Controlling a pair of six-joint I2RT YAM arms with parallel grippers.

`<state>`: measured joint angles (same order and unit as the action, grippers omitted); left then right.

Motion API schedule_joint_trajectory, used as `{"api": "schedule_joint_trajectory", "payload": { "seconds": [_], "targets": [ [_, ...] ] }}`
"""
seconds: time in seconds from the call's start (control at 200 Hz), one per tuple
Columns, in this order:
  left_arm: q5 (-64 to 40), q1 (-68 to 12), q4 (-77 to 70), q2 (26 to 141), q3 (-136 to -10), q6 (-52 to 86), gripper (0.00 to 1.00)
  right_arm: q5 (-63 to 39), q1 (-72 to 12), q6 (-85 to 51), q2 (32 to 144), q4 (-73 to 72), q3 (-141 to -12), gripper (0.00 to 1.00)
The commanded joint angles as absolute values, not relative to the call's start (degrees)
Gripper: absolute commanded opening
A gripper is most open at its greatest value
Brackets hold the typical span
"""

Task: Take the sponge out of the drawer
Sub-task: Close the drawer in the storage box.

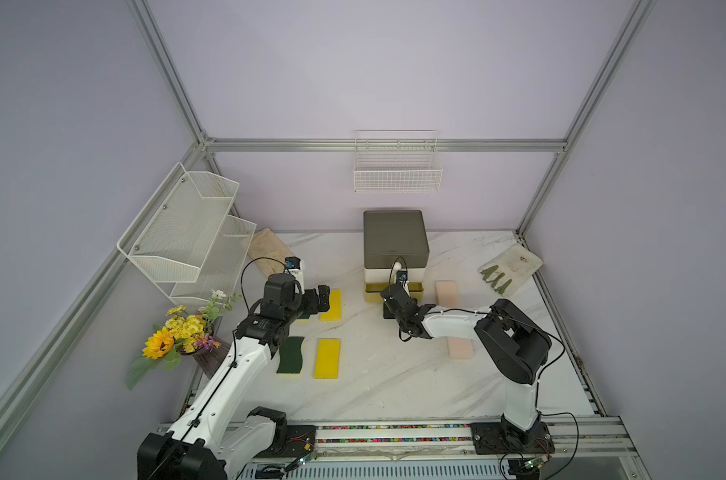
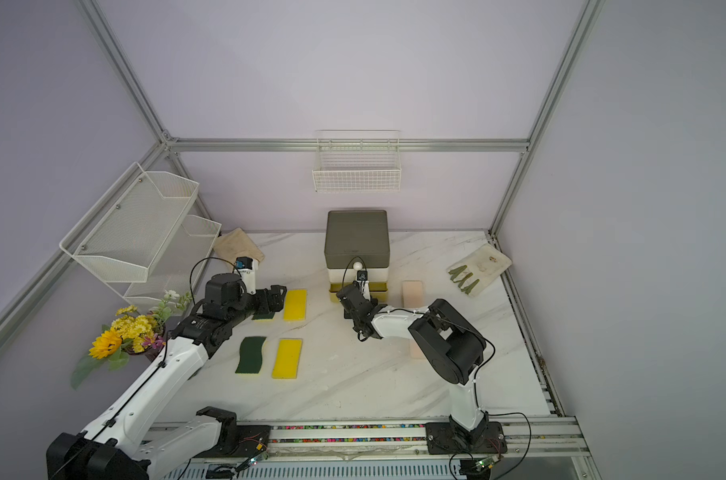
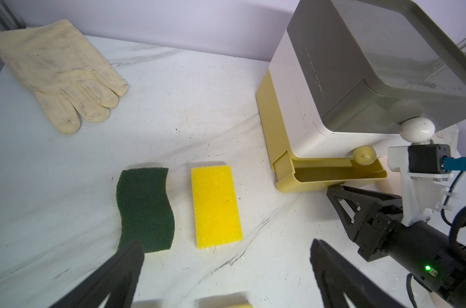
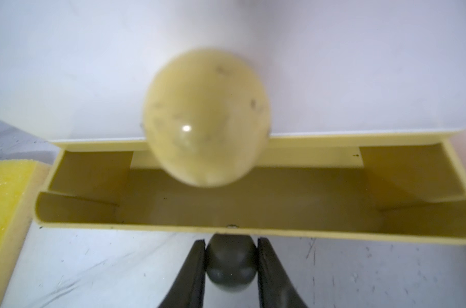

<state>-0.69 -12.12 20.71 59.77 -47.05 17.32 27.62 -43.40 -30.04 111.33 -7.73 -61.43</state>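
Yellow plastic, the lowest drawer [image 4: 77, 210] of the cabinet [image 1: 395, 241] is seen drawn partly out, its dark knob [image 4: 230, 274] clenched in the right claw [image 4: 231, 256]. The left claw [image 3: 225, 248] hangs released above the bench [image 3: 199, 106], over a yellow pad [image 3: 215, 206] and a green pad [image 3: 145, 210]. No sponge shows in the uncovered strip of the drawer; whether one lies further back cannot be told. The pull is best kept straight and level, lest the light cabinet be dragged forward.

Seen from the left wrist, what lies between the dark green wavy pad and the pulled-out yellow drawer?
A bright yellow rectangular sponge, flat on the marble table, touching neither; that view shows it.
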Motion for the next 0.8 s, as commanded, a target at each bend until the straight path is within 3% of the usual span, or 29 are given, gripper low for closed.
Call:
{"api": "schedule_joint_trajectory", "payload": {
  "seconds": [0.0, 0.795],
  "targets": [
    [-0.96, -11.81, 19.87, 59.34, -47.55, 16.48, 1.00, 30.58, -42.77, -26.38, 112.77, -18.53, -60.52, 0.10],
    [-0.97, -11.78, 19.86, 59.33, -47.61, 16.40, 1.00, 30.59, -40.18, -24.35, 119.74, -31.68, -58.99, 0.10]
  ]
}}
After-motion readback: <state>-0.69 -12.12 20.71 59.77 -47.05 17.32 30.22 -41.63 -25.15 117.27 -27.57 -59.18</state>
